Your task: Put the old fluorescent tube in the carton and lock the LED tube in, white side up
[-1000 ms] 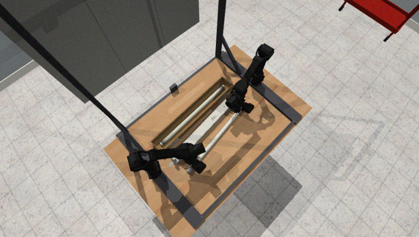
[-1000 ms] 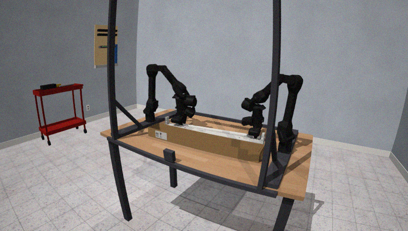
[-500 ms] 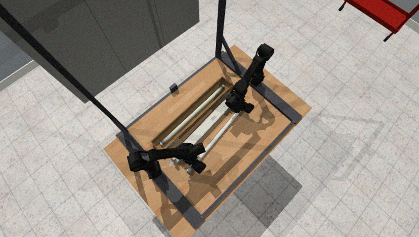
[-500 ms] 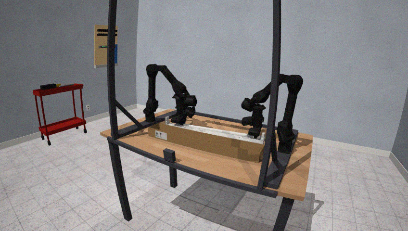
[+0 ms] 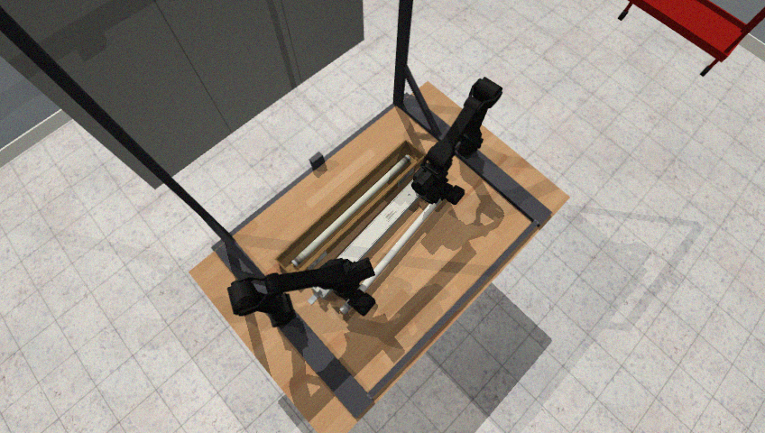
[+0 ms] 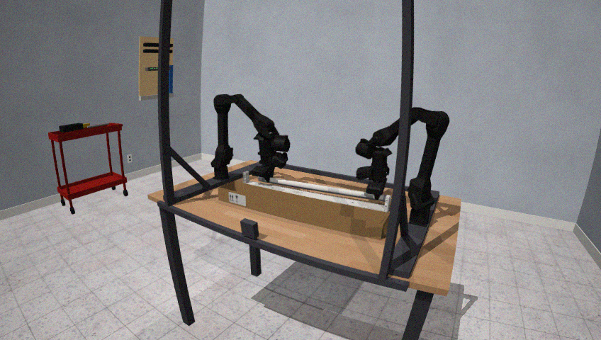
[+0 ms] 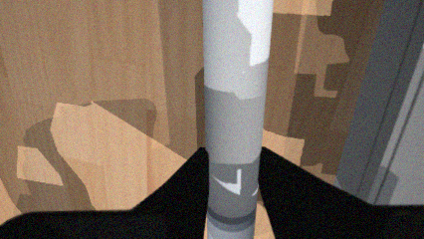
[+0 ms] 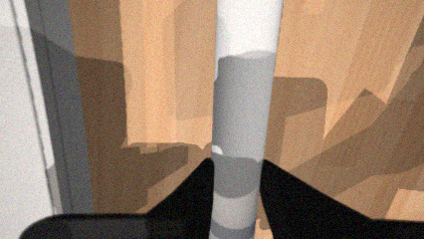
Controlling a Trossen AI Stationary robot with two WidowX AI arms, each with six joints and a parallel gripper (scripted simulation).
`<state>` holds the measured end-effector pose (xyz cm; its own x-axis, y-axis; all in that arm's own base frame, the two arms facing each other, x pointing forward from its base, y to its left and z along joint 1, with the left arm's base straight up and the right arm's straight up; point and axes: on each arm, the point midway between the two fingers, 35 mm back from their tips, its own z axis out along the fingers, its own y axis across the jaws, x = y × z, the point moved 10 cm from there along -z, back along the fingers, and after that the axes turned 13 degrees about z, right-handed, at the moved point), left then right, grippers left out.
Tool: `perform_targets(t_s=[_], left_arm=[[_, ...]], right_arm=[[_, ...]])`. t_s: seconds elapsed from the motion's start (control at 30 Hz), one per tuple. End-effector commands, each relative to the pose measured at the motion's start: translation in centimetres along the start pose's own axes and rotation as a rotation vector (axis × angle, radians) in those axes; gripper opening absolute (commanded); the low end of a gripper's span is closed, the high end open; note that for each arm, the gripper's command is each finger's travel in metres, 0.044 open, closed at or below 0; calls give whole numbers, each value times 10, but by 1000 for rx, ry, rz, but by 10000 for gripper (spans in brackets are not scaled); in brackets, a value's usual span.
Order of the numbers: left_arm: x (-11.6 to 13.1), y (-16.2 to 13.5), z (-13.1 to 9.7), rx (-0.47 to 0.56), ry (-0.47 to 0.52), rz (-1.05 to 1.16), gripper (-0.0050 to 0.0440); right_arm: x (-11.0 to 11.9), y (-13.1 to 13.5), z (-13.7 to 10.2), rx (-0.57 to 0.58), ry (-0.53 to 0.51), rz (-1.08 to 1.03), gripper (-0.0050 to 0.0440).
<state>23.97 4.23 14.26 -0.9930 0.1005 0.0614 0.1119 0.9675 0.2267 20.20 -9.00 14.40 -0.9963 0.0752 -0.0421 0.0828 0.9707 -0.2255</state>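
The left hand (image 5: 430,200) (image 6: 266,178) (image 7: 231,154) and the right hand (image 5: 354,290) (image 6: 374,195) (image 8: 235,166) are both closed on the LED tube (image 5: 400,241) (image 6: 320,186) (image 7: 233,119) (image 8: 244,105), one near each end. The robot should lift both ends slowly and evenly, then bring the tube over the light fixture (image 5: 383,219) (image 6: 316,194) (image 7: 403,149) (image 8: 22,124). Neither hand should let go until both lampholders (image 6: 387,202) (image 6: 245,176) have locked it.

From above, the LED tube sits at the fixture's 4 o'clock, seemingly just off the surface (image 5: 466,257) (image 7: 75,50) (image 8: 159,50). It is long, round and straight, and its top looks white where no shadow falls. The old tube (image 5: 351,211) lies in the carton (image 5: 284,261) (image 6: 295,210), at 10 o'clock.
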Motion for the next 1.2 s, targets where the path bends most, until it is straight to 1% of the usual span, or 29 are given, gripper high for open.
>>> perform_targets(t_s=[0.0, 0.1, 0.27, 0.33, 0.53, 0.73, 0.83, 1.17], left_arm=[[1, 9, -15, 16, -35, -10, 74], [3, 16, -19, 59, -47, -10, 74], [7, 32, -20, 166, -73, -9, 74], [7, 32, -20, 166, -73, -9, 74], [11, 51, -16, 311, -108, -7, 74], [14, 63, -10, 408, -128, -6, 74], [14, 66, -8, 441, -132, -5, 74], [14, 65, -8, 441, -132, -5, 74]], right_arm=[[-2, -8, -13, -6, -23, 10, 75], [-4, -17, -17, -60, -12, 9, 75], [-7, -31, -18, -155, 8, 8, 75], [-7, -31, -18, -155, 8, 8, 75], [-11, -51, -13, -308, 46, 5, 75], [-14, -64, -8, -405, 72, 3, 75], [-15, -67, -7, -437, 80, 3, 75], [-15, -67, -6, -437, 80, 3, 75]])
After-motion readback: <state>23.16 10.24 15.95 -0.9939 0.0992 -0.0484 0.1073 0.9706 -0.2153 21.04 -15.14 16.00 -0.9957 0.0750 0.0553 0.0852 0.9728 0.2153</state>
